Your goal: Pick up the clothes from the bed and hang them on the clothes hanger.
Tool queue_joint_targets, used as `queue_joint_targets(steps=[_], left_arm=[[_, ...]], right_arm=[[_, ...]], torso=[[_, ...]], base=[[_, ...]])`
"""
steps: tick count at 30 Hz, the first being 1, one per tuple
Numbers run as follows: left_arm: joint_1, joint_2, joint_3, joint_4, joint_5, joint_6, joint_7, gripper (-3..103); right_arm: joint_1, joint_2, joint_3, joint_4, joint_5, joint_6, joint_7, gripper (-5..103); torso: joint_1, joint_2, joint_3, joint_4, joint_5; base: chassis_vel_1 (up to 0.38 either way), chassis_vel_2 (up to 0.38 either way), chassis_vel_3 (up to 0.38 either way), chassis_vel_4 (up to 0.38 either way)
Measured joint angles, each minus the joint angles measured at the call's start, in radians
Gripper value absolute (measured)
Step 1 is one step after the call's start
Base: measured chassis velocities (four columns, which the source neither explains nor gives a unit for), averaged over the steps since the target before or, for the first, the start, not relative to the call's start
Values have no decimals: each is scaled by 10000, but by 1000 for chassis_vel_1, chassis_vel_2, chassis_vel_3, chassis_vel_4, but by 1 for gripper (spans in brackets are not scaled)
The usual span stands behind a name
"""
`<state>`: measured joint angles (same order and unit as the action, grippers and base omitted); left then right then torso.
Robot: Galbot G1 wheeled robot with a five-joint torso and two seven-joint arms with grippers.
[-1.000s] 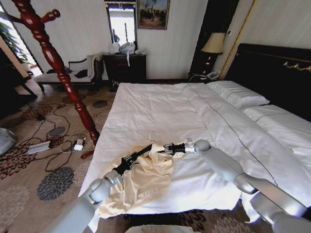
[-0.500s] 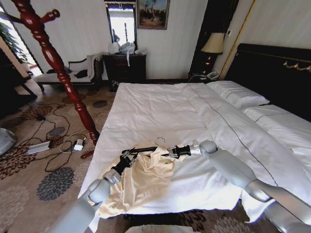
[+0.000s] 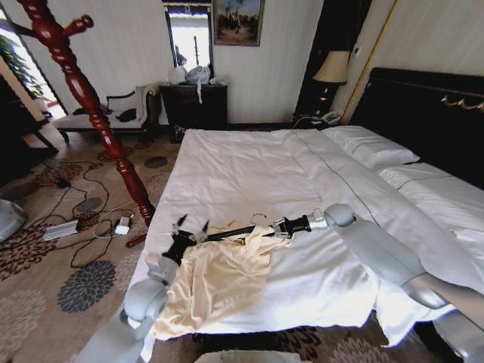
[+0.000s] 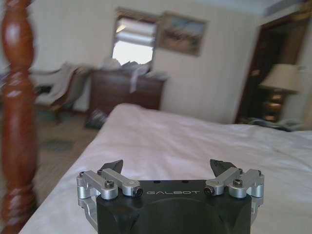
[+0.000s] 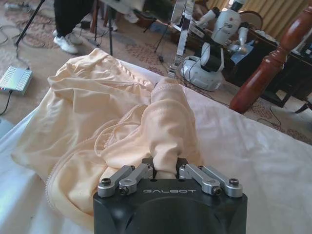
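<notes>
The clothes, a cream-yellow shirt (image 3: 215,276), lie crumpled at the bed's (image 3: 249,166) near left corner. My right gripper (image 3: 274,228) is shut on a raised fold of the shirt (image 5: 97,122), seen up close in the right wrist view (image 5: 165,168). The clothes hanger, a thin dark bar (image 3: 238,231) with a small wire hook (image 3: 259,217), runs from that fold toward my left gripper (image 3: 190,224). The left gripper (image 4: 167,168) stands open, holding nothing, just above the shirt's left edge. A red-brown coat stand (image 3: 91,98) rises from the floor left of the bed (image 4: 17,122).
Cables and a power strip (image 3: 59,229) lie on the patterned carpet beside the stand's foot. A dark dresser (image 3: 195,106) and a white-cushioned bench (image 3: 102,113) stand at the back wall. The black headboard (image 3: 431,113) and a lamp (image 3: 333,68) are on the right.
My left gripper has let go of the hanger, opened and drawn back to the left. The right gripper has slid to the right, pulling the held fold with it.
</notes>
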<state>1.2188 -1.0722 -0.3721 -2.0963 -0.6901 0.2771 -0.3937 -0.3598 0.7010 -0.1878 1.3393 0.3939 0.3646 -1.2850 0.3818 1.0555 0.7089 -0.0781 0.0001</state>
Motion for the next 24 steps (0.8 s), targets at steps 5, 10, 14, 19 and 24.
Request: queue_joint_targets(steps=[5,10,14,19,24], left_arm=[[-1250,-69,18,1104,-1754,1556,-1725,100],[-1884,-468,689,1723,-3651,3198,-2838,100],[-2323,-810,1045,2154,-4281,3616,-3115,100],[-2916,-1151,1417,2950,-4763,3837,-3326,100],[-3225,-1297,1840,3328,-4844,3896,-3123,87]], right_arm=[[379,-336,212,586,-267,137,-182,18],[408,-548,369,887,-280,230,-177,18],[254,-569,434,932,-276,240,-91,18],[112,-440,453,915,-276,240,16,18],[104,-287,416,794,-304,240,63,18]], torso=[[3,0,1,2,-2],[1,0,1,2,-1],[2,0,2,0,2],[2,0,2,2,1],[3,0,2,2,0]], base=[[0,0,0,0],[0,0,0,0],[0,0,0,0],[0,0,0,0],[0,0,0,0]])
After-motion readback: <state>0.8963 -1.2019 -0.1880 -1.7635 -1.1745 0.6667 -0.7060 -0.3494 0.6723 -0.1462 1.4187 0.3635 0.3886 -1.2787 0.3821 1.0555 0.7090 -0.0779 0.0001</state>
